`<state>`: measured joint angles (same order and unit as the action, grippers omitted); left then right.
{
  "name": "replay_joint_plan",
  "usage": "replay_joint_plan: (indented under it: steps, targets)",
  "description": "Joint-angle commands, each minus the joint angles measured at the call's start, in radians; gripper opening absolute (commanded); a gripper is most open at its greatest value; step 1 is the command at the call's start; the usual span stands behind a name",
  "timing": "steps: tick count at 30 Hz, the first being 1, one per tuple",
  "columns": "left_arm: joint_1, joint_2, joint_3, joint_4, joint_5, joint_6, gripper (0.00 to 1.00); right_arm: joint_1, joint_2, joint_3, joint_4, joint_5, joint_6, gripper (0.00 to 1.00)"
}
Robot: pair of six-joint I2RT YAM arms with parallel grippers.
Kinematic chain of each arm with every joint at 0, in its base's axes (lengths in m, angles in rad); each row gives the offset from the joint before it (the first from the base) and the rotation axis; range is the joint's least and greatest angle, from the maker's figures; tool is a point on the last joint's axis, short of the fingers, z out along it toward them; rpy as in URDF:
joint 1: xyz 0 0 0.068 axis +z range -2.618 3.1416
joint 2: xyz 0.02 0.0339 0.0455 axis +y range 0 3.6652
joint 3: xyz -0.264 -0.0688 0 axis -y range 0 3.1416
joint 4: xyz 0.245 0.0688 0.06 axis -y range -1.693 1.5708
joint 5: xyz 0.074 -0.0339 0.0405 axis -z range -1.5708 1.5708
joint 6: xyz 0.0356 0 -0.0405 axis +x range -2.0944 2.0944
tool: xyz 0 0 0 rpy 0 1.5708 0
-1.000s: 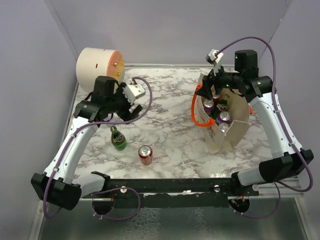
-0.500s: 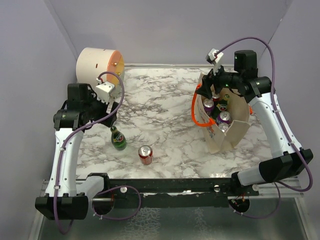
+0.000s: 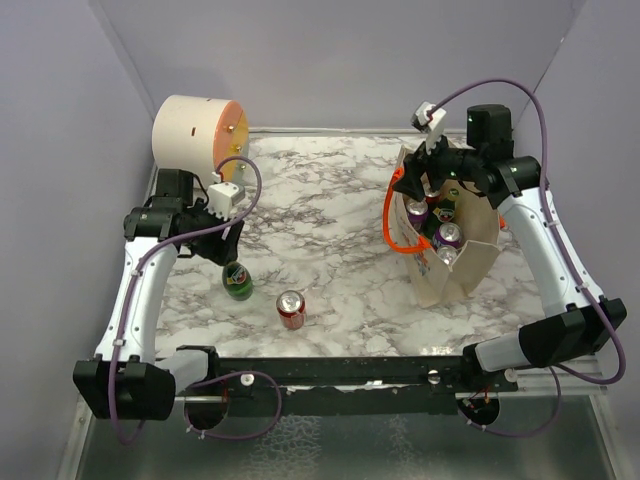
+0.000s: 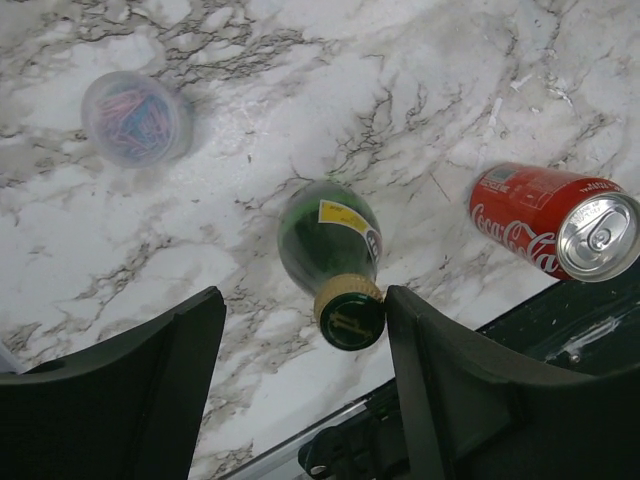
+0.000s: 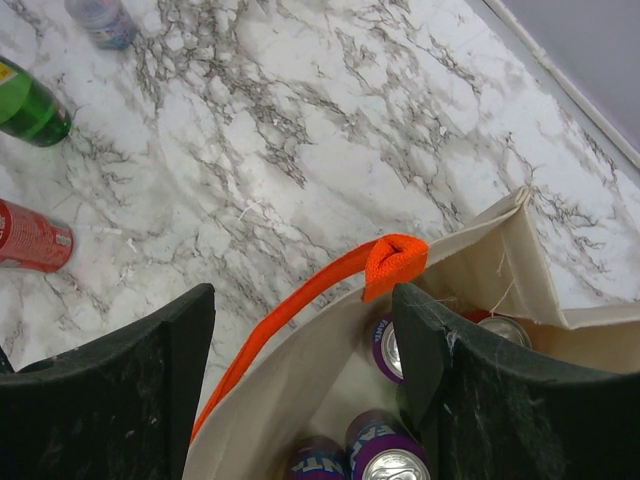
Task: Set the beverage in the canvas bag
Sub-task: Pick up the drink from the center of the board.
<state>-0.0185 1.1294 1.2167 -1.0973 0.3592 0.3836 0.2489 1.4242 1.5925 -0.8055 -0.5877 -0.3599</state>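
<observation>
A green glass bottle (image 3: 238,281) with a gold-collared cap (image 4: 350,318) stands on the marble table at the left. My left gripper (image 3: 232,248) hangs over it, open (image 4: 303,300). The cap sits against the right finger, and the left finger is well clear. A red cola can (image 3: 291,309) stands just to the right of the bottle. The beige canvas bag (image 3: 450,265) stands at the right with several purple cans (image 5: 388,455) inside. My right gripper (image 5: 303,295) is open astride the bag's rim. One finger is inside, one outside, below the orange handle (image 5: 395,258).
A big beige drum (image 3: 195,130) lies at the back left corner. A small clear tub of coloured clips (image 4: 135,117) sits on the table beyond the bottle. Grey walls close in on both sides, and a black rail (image 3: 330,372) runs along the near edge.
My left arm swung left, then came back down over the green bottle, and its jaws have narrowed somewhat. The right arm and the bag have stayed put.
</observation>
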Motion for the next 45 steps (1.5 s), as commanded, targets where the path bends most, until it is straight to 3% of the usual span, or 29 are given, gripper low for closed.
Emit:
replay_joint_plan:
  steps: [1, 17, 25, 29, 30, 40, 45]
  targets:
    - [-0.043, 0.022, -0.012, -0.032, 0.022, 0.029, 0.67, 0.006, -0.037, -0.023, 0.027, 0.034, -0.010, 0.71]
    - [-0.099, 0.039, -0.044, -0.053, -0.008, 0.093, 0.48, 0.006, -0.058, -0.053, 0.031, 0.058, -0.022, 0.71]
    - [-0.105, 0.054, -0.029, -0.046, 0.008, 0.103, 0.26, 0.006, -0.078, -0.068, 0.033, 0.076, -0.021, 0.71]
    - [-0.107, 0.061, 0.015, -0.033, 0.045, 0.087, 0.04, 0.004, -0.089, -0.072, 0.046, 0.094, -0.004, 0.71]
    - [-0.107, 0.062, 0.039, -0.024, 0.066, 0.078, 0.00, 0.002, -0.093, -0.072, 0.048, 0.096, 0.005, 0.71]
    - [-0.115, 0.210, 0.453, 0.063, 0.255, -0.041, 0.00, -0.166, -0.175, -0.117, 0.046, 0.040, 0.100, 0.71]
    - [-0.202, 0.335, 0.723, 0.096, 0.253, -0.054, 0.00, -0.247, -0.221, -0.144, 0.031, 0.078, 0.122, 0.70]
